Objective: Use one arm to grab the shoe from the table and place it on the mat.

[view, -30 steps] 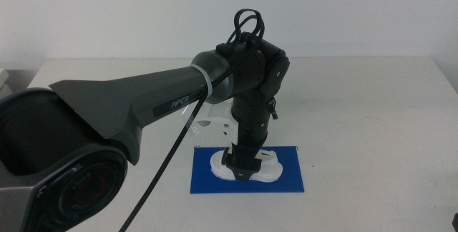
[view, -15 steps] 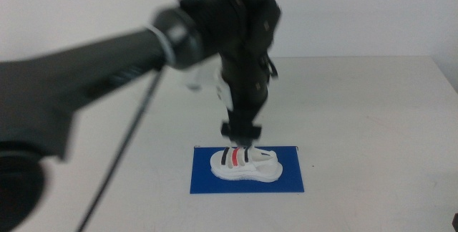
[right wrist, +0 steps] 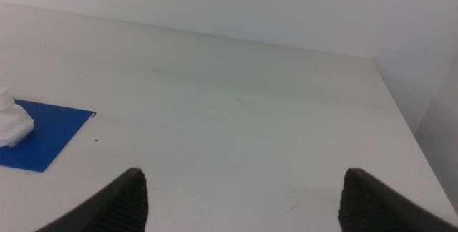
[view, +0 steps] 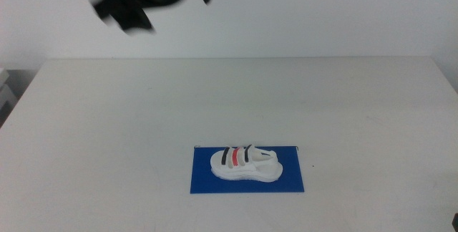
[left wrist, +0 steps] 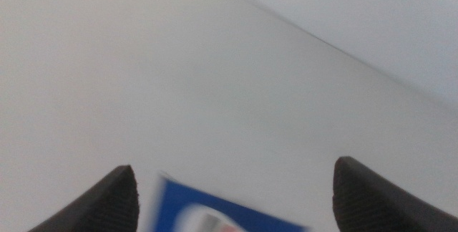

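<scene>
White shoe [view: 245, 164] is lying on the blue mat [view: 247, 169], lower centre of frame, on the table [view: 107, 117]. Left gripper [left wrist: 232, 196] is blurring at upper left, fingers apart, empty. Right gripper [right wrist: 243, 196] is waiting, fingers apart. No legible writing.

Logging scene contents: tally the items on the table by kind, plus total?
shoe: 1
mat: 1
Total: 2, both on the table, shoe resting on the mat. Left gripper open above the table; right gripper open, waiting aside.
</scene>
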You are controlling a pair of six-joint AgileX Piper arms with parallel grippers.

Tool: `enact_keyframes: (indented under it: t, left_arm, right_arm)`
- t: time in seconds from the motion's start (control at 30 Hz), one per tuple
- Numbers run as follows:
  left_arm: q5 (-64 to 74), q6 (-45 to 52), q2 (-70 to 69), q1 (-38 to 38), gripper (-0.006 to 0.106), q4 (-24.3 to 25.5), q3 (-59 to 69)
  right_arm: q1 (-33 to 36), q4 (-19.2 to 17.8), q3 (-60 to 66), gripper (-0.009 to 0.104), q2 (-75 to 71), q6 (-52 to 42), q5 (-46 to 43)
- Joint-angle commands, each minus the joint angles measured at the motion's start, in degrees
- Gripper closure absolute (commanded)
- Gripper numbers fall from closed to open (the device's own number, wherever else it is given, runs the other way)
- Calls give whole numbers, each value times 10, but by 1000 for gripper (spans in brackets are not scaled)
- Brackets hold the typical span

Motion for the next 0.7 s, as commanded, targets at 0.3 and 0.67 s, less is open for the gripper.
enact_keyframes:
  t: [0.3, 0.67]
  left_arm:
    - [21, 363, -99, 28, 7, 14, 6]
    - [-393, 492, -369, 204, 7, -142, 423]
  right_arm:
    - [2, -6, 3, 17, 2, -6, -42]
    - [2, -6, 3, 17, 2, -6, -42]
